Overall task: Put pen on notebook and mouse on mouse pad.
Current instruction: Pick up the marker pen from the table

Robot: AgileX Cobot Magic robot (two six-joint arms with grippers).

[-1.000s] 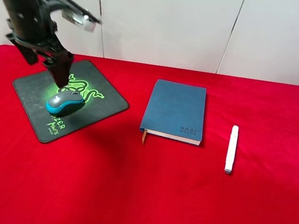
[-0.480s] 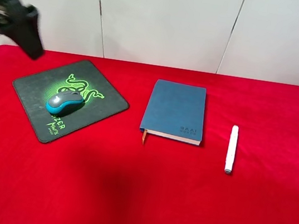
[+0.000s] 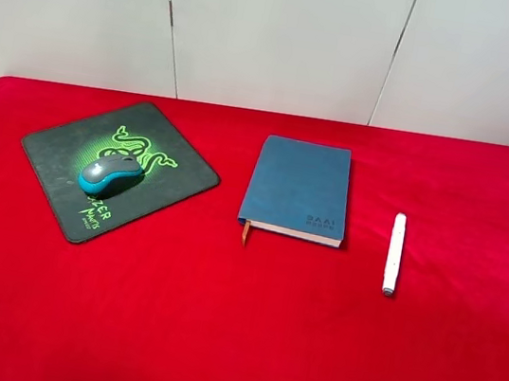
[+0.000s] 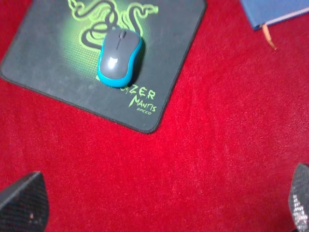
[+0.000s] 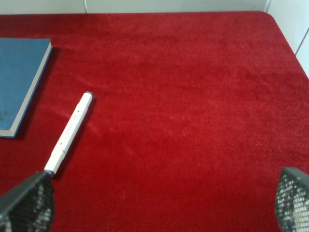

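Pen (image 5: 68,133): flat on the red cloth (image 5: 183,96), out ahead of the right hand (image 5: 159,200) and off toward the finger (image 5: 26,205) on the notebook (image 5: 19,77) side; its nearer end lies close to that finger without touching it; the pen is beside the notebook, apart from it, not on it
Notebook: closed, blue cover up, farther out from the right hand than the pen and more to that same side; an orange ribbon (image 3: 245,232) pokes out of its near edge
Mouse (image 4: 119,55): ahead of the left hand (image 4: 161,200), well apart from its fingers, resting on the mouse pad (image 4: 43,63) at the lower part of the green snake logo (image 4: 87,34); the green lettering (image 4: 142,96) lies between the mouse and the hand
Mouse pad: black, rounded corners, flat on the cloth, turned at an angle to the bench edge
Left hand: spread wide, holding nothing; only two dark mesh-textured fingertips (image 4: 21,205) show, with bare cloth between them
Right hand: also spread wide and holding nothing, cloth between its two fingertips
Bench (image 3: 241,342): covered across by the red, velvety cloth, lying smooth
Room: pale grey wall panels (image 3: 278,31) with thin dark seams stand right behind the far edge of the bench
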